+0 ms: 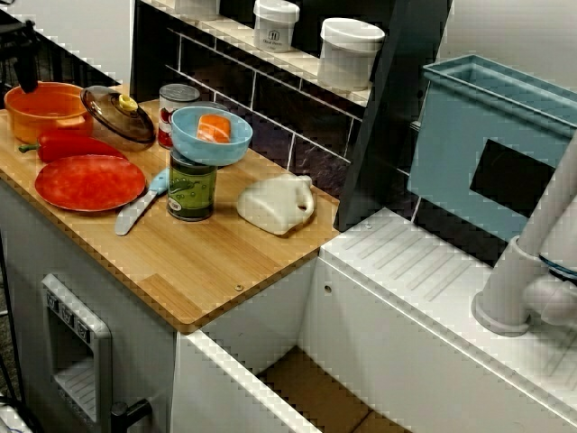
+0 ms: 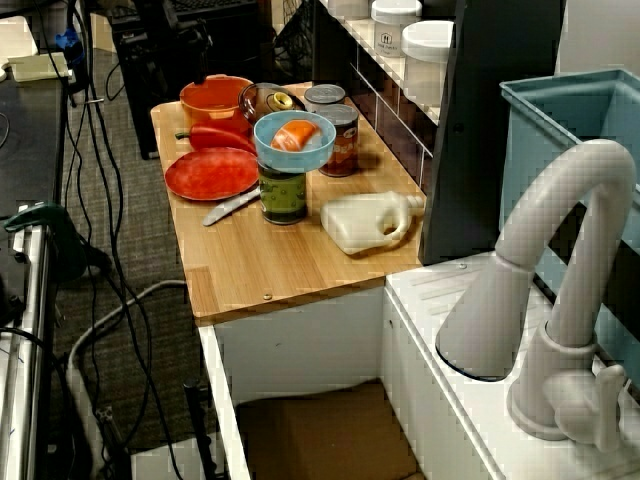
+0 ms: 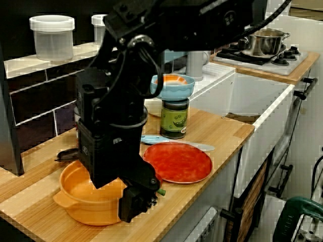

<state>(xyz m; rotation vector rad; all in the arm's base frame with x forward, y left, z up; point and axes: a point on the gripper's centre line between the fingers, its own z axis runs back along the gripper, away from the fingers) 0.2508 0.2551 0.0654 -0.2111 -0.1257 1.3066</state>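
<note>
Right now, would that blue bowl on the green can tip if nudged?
Probably: the blue bowl overhangs the narrower green can, so a nudge likely topples it. It looks like light plastic; the orange food inside may slide out.

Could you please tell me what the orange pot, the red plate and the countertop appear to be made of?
Orange pot: probably plastic, matte, uniformly coloured with thick moulded handles. Red plate: likely plastic too, faint mottled sheen. Countertop: wood or wood-look laminate, satin; pale plank stripes with grain show.
</note>
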